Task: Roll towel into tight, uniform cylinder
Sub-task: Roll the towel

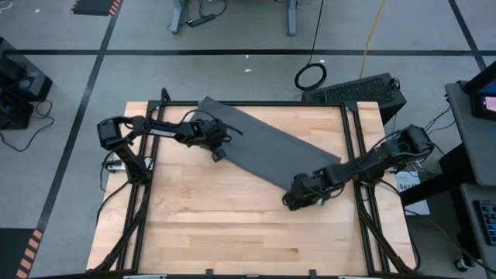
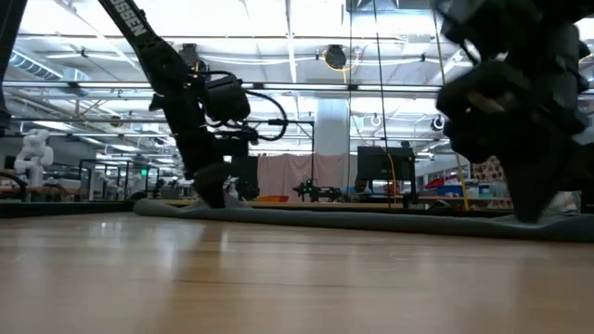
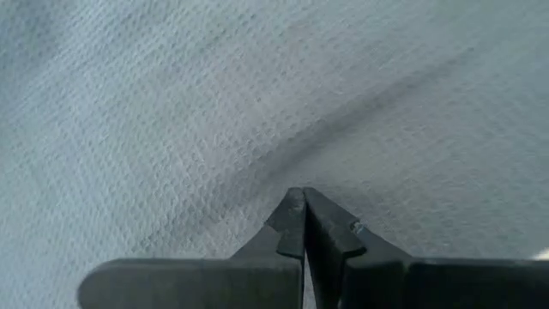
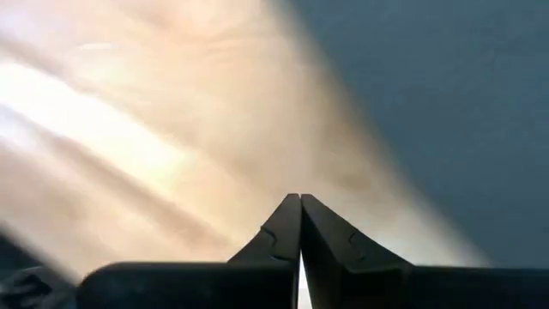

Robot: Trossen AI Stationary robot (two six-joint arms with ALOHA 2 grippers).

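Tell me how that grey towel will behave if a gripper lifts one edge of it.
The towel lies flat and thin on the table, so it would likely droop, not stay stiff. Its woven surface looks grippy rather than slippery. With the left gripper and right gripper at opposite ends, a pull may drag the whole cloth.

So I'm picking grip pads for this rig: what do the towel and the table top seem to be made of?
The towel looks like soft woven cloth, matte dark grey: the left wrist view shows a fine textured weave and a shallow crease. The table top looks like light wood planks with a smooth, slightly glossy finish, judging by visible grain, seams and the sheen in the low view.
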